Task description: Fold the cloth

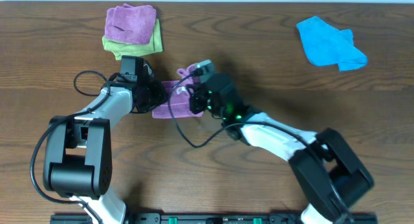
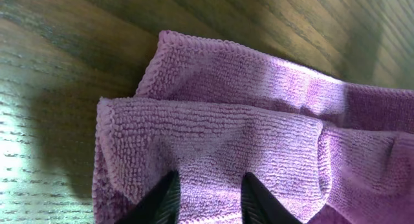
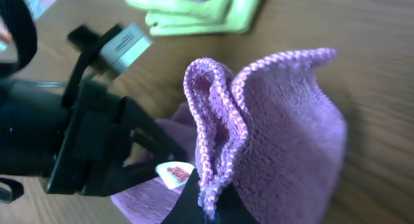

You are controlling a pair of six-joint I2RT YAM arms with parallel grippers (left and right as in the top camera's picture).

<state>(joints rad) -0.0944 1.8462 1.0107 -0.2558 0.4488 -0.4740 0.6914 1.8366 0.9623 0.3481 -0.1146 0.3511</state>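
Cloth (image 3: 284, 133) pinched upright in right end effector (image 3: 207, 208), left end effector (image 2: 210, 198) closing on it.

No legible text, brand, number or sign appears in any view. The only label is a small white tag (image 3: 173, 175) at the lower left of the raised fold of the cloth (image 3: 284, 133), seen in the right wrist view. It carries red print that is too blurred to read. In the overhead and left wrist views, no writing can be made out on the cloth.
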